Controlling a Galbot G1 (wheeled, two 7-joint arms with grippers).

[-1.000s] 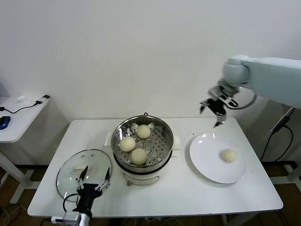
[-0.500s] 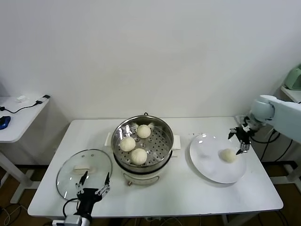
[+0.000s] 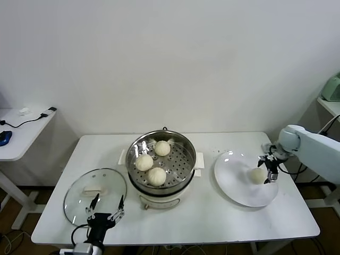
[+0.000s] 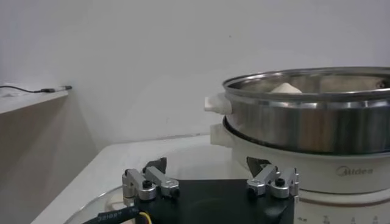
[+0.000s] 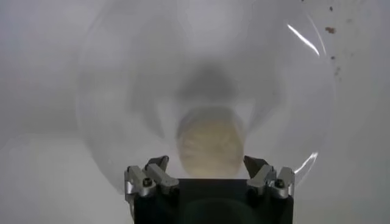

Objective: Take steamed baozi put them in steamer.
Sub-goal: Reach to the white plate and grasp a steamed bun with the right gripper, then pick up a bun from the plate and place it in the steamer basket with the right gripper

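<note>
The steel steamer point(image 3: 183, 162) stands at the table's middle on its white base; it also shows in the left wrist view point(image 4: 317, 115). Three baozi lie in it: one at the back point(image 3: 162, 148), one at the left point(image 3: 143, 162), one at the front point(image 3: 156, 176). A fourth baozi point(image 3: 257, 175) lies on the white plate point(image 3: 236, 183) at the right. My right gripper point(image 3: 267, 166) is open, right beside and just above this baozi point(image 5: 210, 145), which sits between its fingers. My left gripper point(image 3: 105, 208) is open and empty over the near edge of the glass lid.
A round glass lid point(image 3: 79, 196) lies flat at the table's front left. A side table with cables point(image 3: 21, 130) stands at the far left. The table's right edge runs just beyond the plate.
My right gripper has come down from high behind the plate to the baozi on the plate. The left arm has barely moved.
</note>
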